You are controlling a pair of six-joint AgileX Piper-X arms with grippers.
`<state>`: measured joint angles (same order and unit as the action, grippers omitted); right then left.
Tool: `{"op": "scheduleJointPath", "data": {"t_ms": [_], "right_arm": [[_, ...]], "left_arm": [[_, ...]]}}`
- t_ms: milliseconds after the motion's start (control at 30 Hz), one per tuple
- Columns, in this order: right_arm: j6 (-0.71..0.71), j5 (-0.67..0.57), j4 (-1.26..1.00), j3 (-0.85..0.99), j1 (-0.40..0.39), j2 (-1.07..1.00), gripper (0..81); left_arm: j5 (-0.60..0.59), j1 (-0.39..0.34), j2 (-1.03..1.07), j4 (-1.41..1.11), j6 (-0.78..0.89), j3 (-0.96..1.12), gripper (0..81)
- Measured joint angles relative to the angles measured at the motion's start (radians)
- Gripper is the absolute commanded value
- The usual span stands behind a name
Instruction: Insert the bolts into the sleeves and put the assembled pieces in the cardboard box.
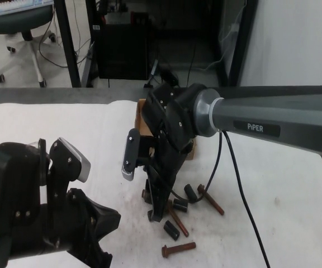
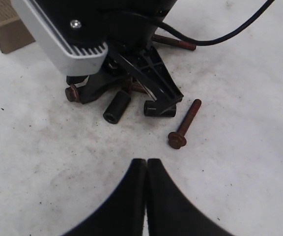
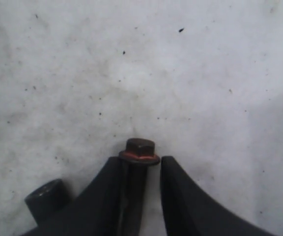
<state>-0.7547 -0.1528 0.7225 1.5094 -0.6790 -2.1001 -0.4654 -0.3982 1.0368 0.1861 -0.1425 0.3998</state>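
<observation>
My right gripper (image 3: pixel 140 164) is shut on a rusty bolt (image 3: pixel 140 150) whose hex head sticks out past the fingertips, just above the white cloth. In the high view the right gripper (image 1: pixel 148 196) points down into a small pile of bolts and black sleeves. One sleeve (image 3: pixel 45 199) lies beside a finger. My left gripper (image 2: pixel 146 164) hangs shut and empty over the cloth, short of a loose bolt (image 2: pixel 184 124) and two sleeves (image 2: pixel 116 107) (image 2: pixel 159 108). The cardboard box (image 1: pixel 142 120) sits behind the right arm, mostly hidden by it.
More bolts (image 1: pixel 179 249) (image 1: pixel 211 200) and sleeves (image 1: pixel 171 229) lie scattered around the right gripper. The right arm's black cable (image 1: pixel 236 178) trails across the cloth. The left arm (image 1: pixel 38 206) fills the near left corner. Bare cloth stretches to the far left and right.
</observation>
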Motion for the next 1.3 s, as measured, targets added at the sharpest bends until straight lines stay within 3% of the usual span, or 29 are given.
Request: {"op": "scheduleJointPath", "data": {"t_ms": [133, 200, 300, 800, 1033, 1300], "right_arm": [[0.0, 0.0, 0.0, 0.0, 0.001, 0.0, 22.7], [-0.001, 0.0, 0.0, -0.004, 0.0, 0.0, 16.8], [-0.003, 0.0, -0.002, -0.019, 0.0, 0.0, 0.7], [0.084, -0.014, -0.056, -0.067, 0.03, 0.102, 0.8], [0.178, -0.099, -0.064, -0.067, 0.115, 0.306, 0.8], [0.315, -0.202, 0.068, -0.076, 0.283, 0.585, 0.8]], "left_arm": [[0.0, 0.0, 0.0, 0.0, 0.0, 0.0, 0.3], [0.0, 0.0, 0.0, 0.0, 0.0, 0.0, 0.3], [0.0, 0.0, 0.0, 0.0, 0.0, 0.0, 0.3], [-0.014, -0.006, 0.0, 0.048, 0.0, 0.005, 0.3], [0.01, -0.074, 0.0, 0.153, -0.026, 0.096, 0.3], [0.088, -0.146, 0.068, 0.311, -0.095, 0.268, 0.3]]}}
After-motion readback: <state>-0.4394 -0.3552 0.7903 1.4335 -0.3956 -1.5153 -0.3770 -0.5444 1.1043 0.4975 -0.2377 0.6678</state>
